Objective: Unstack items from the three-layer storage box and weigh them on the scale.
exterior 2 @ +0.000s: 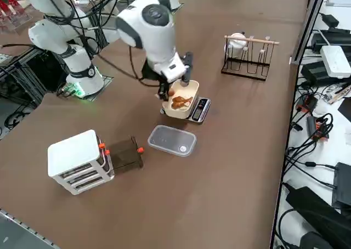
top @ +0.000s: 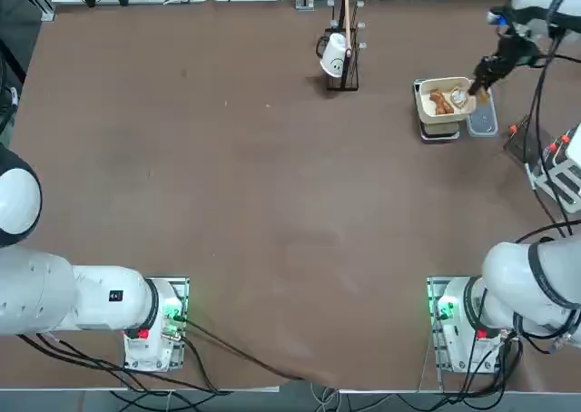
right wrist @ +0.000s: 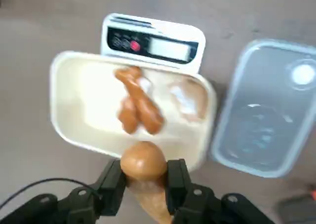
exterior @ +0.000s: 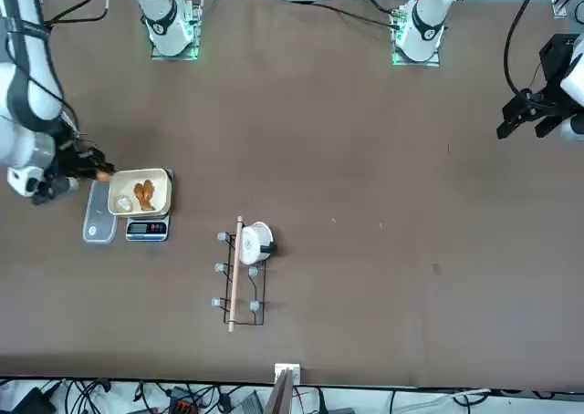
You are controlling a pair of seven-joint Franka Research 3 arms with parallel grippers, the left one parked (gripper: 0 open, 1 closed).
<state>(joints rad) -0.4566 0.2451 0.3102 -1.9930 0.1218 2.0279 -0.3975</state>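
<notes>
In the top view, a white cup is hanging on a black rack at the upper middle of the frame, standing on the brown bench. Farther right, at upper right, the scale is carrying a cream tray. Inside the tray, two orange-brown lumps are lying together, and a partly whitish lump is resting to their right. Next, the right tool is gripping another orange-brown lump between its two fingers, at the tray's edge. A clear lid-like container is lying just beside the scale. At the right edge, the white tiered storage box is standing, with red-orange bits showing.
</notes>
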